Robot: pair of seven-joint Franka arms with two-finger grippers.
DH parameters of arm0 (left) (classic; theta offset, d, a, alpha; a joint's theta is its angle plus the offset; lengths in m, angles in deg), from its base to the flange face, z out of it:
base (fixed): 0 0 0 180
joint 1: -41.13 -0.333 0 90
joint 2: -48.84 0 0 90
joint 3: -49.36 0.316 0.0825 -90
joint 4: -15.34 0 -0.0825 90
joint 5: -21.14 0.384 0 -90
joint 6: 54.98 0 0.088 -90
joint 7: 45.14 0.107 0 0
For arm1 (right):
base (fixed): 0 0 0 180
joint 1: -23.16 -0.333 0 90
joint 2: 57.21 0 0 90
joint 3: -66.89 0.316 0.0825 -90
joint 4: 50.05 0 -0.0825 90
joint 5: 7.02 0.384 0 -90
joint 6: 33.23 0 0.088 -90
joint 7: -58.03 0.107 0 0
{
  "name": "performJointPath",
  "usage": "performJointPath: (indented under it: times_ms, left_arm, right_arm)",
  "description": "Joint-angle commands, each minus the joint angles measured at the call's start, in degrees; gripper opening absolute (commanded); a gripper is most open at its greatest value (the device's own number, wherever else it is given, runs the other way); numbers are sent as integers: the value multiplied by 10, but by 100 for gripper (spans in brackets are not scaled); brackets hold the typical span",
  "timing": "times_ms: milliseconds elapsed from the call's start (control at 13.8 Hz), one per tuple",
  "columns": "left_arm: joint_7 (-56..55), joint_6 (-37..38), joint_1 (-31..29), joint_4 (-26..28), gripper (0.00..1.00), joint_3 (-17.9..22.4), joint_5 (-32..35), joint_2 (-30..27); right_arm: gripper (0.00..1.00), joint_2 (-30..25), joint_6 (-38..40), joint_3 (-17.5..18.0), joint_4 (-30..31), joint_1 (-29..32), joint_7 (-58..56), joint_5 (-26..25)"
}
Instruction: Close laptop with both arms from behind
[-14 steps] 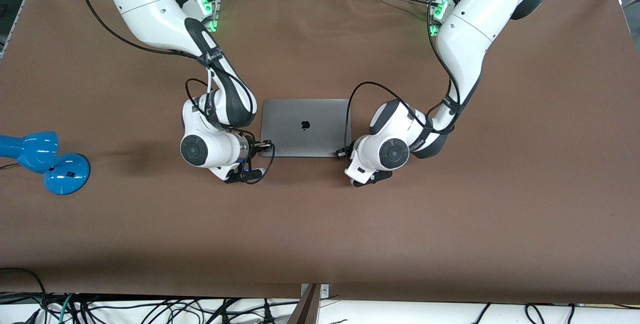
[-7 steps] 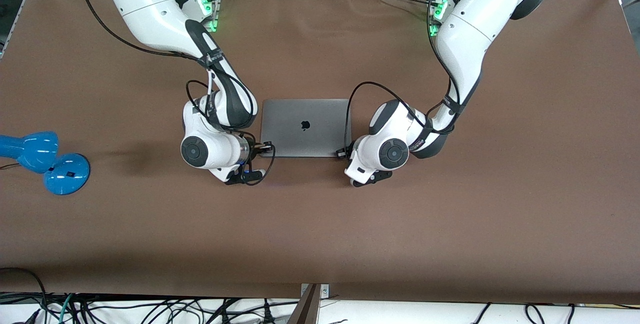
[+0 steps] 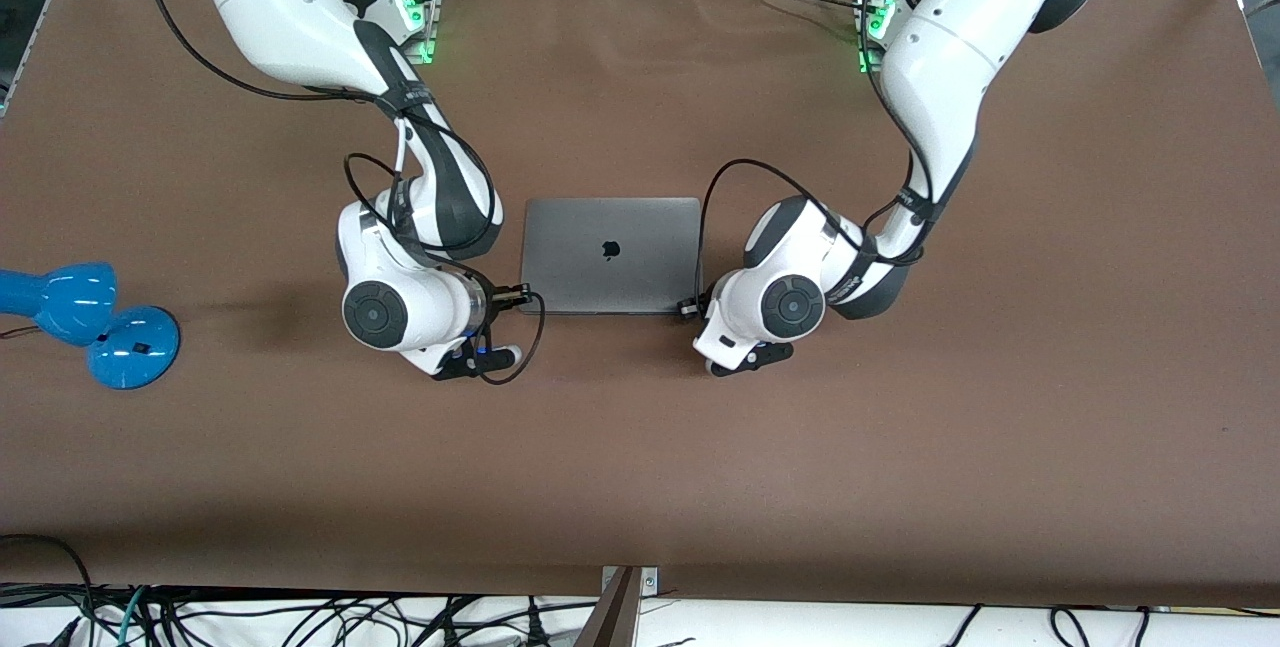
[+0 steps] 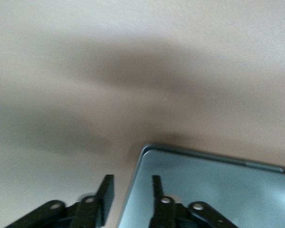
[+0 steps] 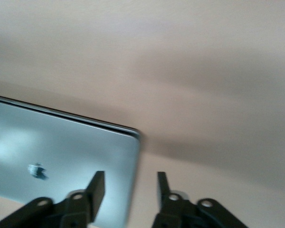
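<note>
The brown table (image 3: 640,487) fills the front view, its near corners cut off by the frame. The two white arms reach in from the top edge, their bases just inside the picture. The right arm (image 3: 300,17) bends down to the laptop's side toward its own end of the table; the left arm (image 3: 940,67) does the same at the other side.

The laptop (image 3: 611,255) lies shut and flat in the middle of the table, lid up, the dark apple logo (image 3: 609,249) showing. Keyboard and trackpad are hidden under the lid.

From the front, the wrists hide most of both claws. The right gripper (image 5: 128,190) hangs by the laptop's corner nearer the front camera, fingers (image 5: 96,189) parted by a narrow gap and holding nothing; one finger is over the lid's edge, the other over bare table. The left gripper (image 4: 130,192) hangs at the matching corner toward the left arm's end, likewise narrowly parted and empty, straddling the lid's edge. Whether either finger touches the lid cannot be told.

A blue desk lamp (image 3: 90,322) sits at the right arm's end of the table, partly cut off by the frame.
</note>
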State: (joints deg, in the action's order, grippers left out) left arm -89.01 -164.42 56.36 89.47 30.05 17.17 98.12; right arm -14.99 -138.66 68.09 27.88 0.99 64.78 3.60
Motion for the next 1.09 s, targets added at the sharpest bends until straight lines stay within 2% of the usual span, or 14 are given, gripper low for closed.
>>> performJointPath:
  times_ms: [0, 145, 363, 508, 654, 799, 944, 1017]
  left_arm:
    - [46, 81, -19, 15, 100, 1, 40, -82]
    - [65, 124, -43, 19, 100, -1, 43, -122]
    - [110, 191, -77, 34, 100, -3, 44, -189]
    - [116, 191, -91, 80, 100, -9, 40, -261]
    - [153, 196, -113, 115, 100, -9, 40, -310]
    - [190, 198, -149, 148, 100, -9, 39, -364]
    - [261, 219, -169, 165, 100, 6, 43, -407]
    - [300, 232, -165, 164, 100, 35, 44, -425]
  right_arm:
    - [100, -58, 60, -5, 0, -5, 12, -66]
    - [100, -105, 84, -6, 0, 5, 9, -93]
    - [100, -175, 108, -5, 5, 45, 7, -97]
    - [100, -209, 133, -5, 5, 71, 5, -114]
    - [100, -233, 137, -5, 6, 85, 4, -157]
    - [100, -251, 137, -5, 9, 107, 5, -157]
    - [100, -267, 137, -5, 15, 122, 6, -154]
    - [100, -278, 137, -5, 24, 128, 7, -154]
